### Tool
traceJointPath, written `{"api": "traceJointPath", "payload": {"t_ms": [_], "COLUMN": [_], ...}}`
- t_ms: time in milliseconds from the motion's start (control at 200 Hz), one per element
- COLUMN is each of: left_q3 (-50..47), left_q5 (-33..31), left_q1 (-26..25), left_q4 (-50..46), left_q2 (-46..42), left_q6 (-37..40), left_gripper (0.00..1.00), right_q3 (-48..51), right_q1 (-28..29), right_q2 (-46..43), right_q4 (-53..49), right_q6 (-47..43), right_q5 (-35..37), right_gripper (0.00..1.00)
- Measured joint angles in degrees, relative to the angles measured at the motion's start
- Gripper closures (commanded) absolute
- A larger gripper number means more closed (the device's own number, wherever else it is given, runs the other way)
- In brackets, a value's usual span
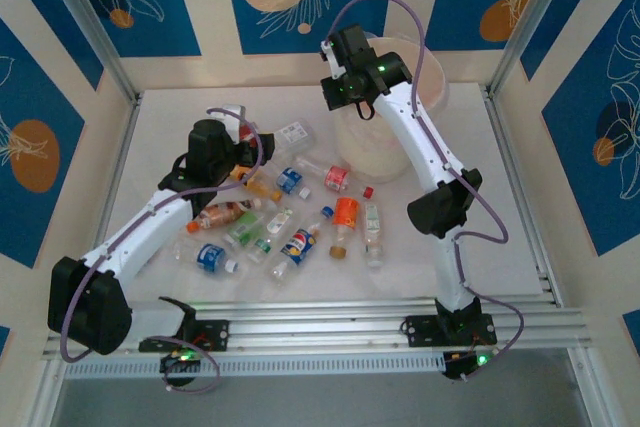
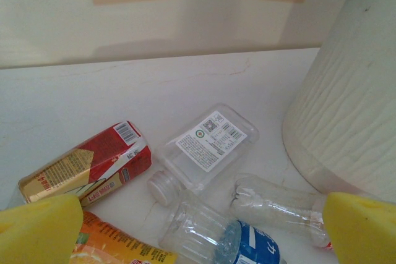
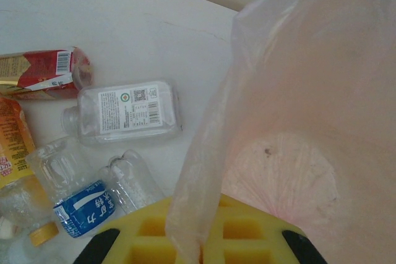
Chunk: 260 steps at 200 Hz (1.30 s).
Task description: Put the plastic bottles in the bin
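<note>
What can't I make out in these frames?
1. Top view: inside of the bin, blocked by the right arm.
2. Right wrist view: whether the right gripper pinches the bag; the bag drapes over it.
3. Left wrist view: blue-label bottle, cut off by the bottom edge.

About a dozen plastic bottles (image 1: 298, 244) lie heaped, overlapping too much for an exact count. On bottles: a red cap (image 1: 368, 190), a blue cap (image 1: 327, 212). One bin (image 1: 365, 157) at one o'clock. Two arms: left arm (image 1: 150, 227), right arm (image 1: 428, 152).
</note>
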<state>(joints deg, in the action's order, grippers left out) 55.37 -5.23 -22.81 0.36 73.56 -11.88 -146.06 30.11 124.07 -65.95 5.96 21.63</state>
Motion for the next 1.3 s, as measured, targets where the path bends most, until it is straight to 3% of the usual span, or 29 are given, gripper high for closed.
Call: {"api": "traceJointPath", "payload": {"t_ms": [150,535,905,1145,1300], "left_q3": [0.00,0.00,-0.31,-1.51,-2.21], "left_q5": [-0.81,-2.47,-4.24,-5.60,-6.60], "left_q1": [0.02,0.02,0.02,0.02,0.02], "left_q4": [-0.04,-1.31,-2.58,-3.58,-4.79], "left_q2": [0.00,-0.13,-4.92,-7.78,-9.79], "left_q6": [-0.02,-0.02,-0.02,-0.04,-0.26], "left_gripper": [0.00,0.01,0.01,0.00,0.01], "right_q3": [0.66,0.22,-3.76,1.22,11.67], "right_q1": [0.04,0.15,2.78,6.27,9.92], "right_q2": [-0.42,-0.44,-6.01,-14.56,-20.96], "right_q4": [0.35,0.07,-1.07,-2.05,-3.02], "right_q6": [0.39,0.92,0.66,1.64,5.75], "right_q5": [0.07,1.46,5.20,10.67,14.95], "right_gripper": [0.85,0.00,0.01,0.01,0.05]}}
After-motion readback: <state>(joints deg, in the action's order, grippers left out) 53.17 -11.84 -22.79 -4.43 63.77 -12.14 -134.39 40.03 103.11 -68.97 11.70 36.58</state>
